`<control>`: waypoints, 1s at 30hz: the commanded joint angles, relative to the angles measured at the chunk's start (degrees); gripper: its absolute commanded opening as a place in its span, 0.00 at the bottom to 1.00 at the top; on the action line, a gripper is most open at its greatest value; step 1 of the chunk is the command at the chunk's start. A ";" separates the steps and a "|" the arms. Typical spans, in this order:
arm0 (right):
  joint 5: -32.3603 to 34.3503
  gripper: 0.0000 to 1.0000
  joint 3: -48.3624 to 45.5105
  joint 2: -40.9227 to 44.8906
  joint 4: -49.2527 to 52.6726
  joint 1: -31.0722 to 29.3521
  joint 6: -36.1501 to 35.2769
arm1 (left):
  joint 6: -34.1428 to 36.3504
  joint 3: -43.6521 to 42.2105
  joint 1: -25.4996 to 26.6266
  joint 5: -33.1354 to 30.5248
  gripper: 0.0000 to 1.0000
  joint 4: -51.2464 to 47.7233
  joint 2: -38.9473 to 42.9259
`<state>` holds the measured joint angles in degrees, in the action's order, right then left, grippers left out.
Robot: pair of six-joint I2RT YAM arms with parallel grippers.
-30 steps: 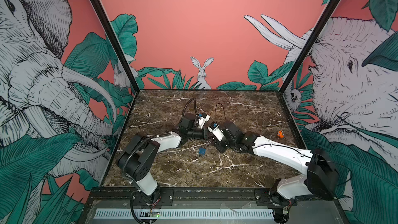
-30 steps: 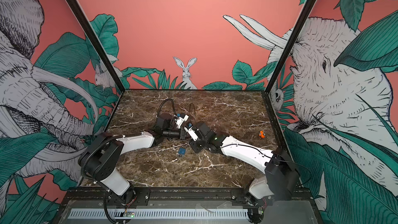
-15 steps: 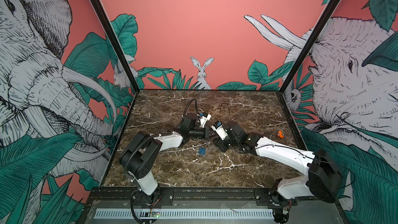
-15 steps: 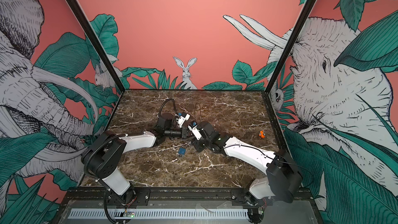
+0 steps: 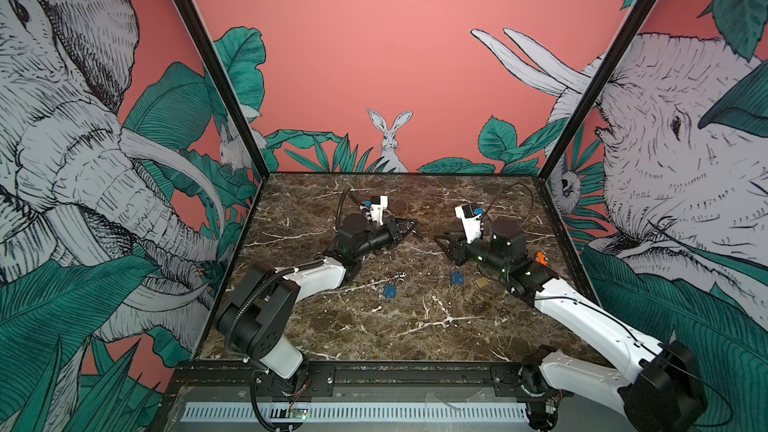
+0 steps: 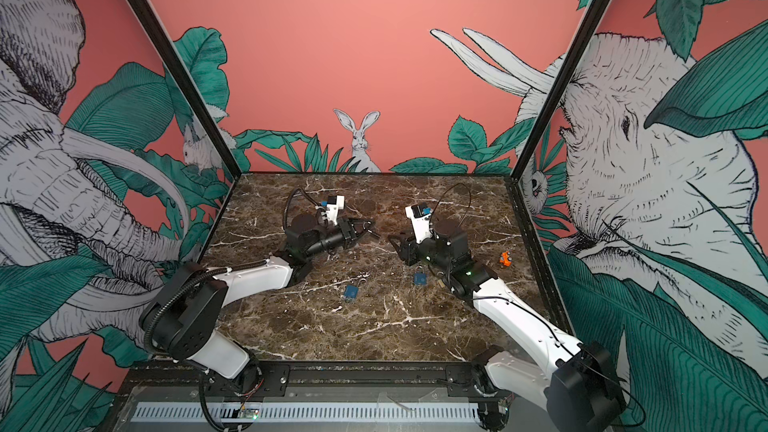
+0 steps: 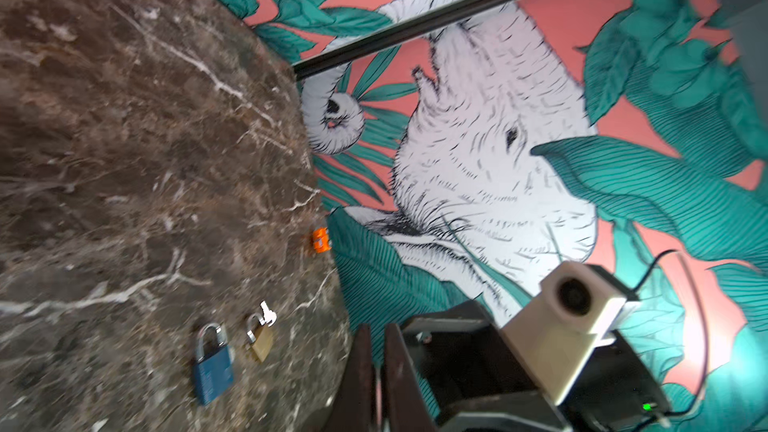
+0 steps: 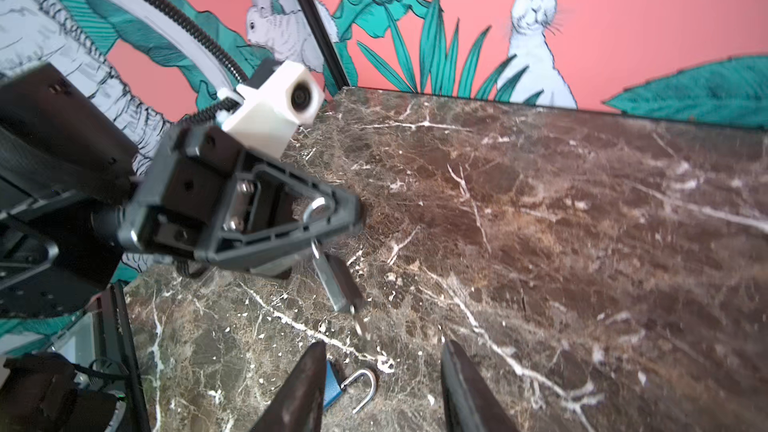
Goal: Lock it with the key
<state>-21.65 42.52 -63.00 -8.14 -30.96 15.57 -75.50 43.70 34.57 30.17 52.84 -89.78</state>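
My left gripper is shut on the shackle of a dark padlock, which hangs below its fingers above the marble table. A small key sticks out of the padlock's lower end. In the left wrist view the jaws are pressed together and the padlock is hidden. My right gripper faces the left one with a gap between them. It is open with nothing between its fingers. A blue padlock with an open shackle lies on the table below it.
A second blue padlock and a brass padlock with a key lie beside the right arm. A small orange object sits near the right wall.
The right gripper, close against the left gripper a second ago, has drawn back to the right and opened. The left gripper still holds the padlock.
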 commanded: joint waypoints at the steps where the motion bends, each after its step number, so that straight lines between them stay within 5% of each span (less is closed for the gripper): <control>1: -3.13 0.45 2.29 0.16 -4.69 0.11 -6.73 | -9.20 -0.80 -0.22 -3.32 0.00 9.33 1.56; 16: -9.02 0.43 7.69 -7.29 -9.30 0.10 -10.20 | -14.67 -0.73 0.08 -3.27 0.00 17.06 -0.08; 30: -11.70 0.25 8.96 -10.72 -11.94 0.11 -6.26 | -13.98 -0.31 0.24 -2.97 0.00 16.32 0.05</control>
<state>-31.64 49.67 -73.49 -16.78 -30.96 8.25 -88.99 43.00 34.63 27.09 65.98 -90.85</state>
